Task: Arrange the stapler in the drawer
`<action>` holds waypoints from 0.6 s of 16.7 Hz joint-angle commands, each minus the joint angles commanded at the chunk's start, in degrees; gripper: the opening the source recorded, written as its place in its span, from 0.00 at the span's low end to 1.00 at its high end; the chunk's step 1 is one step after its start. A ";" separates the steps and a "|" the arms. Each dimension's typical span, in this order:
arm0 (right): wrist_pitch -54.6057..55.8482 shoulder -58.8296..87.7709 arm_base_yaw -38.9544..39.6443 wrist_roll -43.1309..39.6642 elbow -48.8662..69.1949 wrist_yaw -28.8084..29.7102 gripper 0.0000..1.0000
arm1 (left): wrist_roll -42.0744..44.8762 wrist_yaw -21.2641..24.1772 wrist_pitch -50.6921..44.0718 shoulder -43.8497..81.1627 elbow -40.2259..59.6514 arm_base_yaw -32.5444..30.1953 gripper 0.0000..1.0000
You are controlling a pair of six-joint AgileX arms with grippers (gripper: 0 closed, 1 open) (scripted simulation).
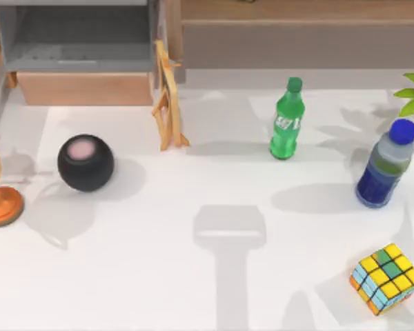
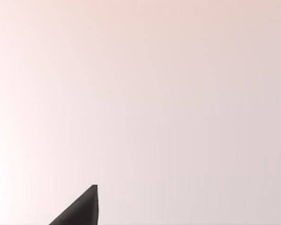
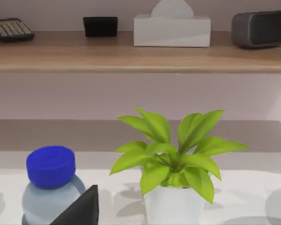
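- At the top view's upper left, the drawer (image 1: 83, 41) stands pulled open, its grey floor bare, so it looks ready to receive the stapler; I can't tell where the stapler is.
- Whether either gripper is open or gripping anything, I cannot tell.
- Across the white table (image 1: 193, 276) stand a dark round speaker (image 1: 85, 163), green bottle (image 1: 286, 118), blue-capped bottle (image 1: 385, 165), colour cube (image 1: 386, 278) and potted plant (image 3: 175, 161).
- Behind them runs a brown wooden shelf (image 3: 131, 58) carrying a tissue box (image 3: 172, 29).

The green bottle (image 1: 286, 121) carries a white label mark, too small to read.
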 joint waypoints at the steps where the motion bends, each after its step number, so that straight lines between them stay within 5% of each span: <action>1: 0.00 0.00 0.00 0.00 0.00 0.00 1.00 | 1.79 0.32 4.62 -0.04 -4.18 0.64 1.00; 10: 0.00 0.00 0.00 0.00 0.00 0.00 1.00 | 2.62 5.39 32.15 1.33 -31.44 -5.83 1.00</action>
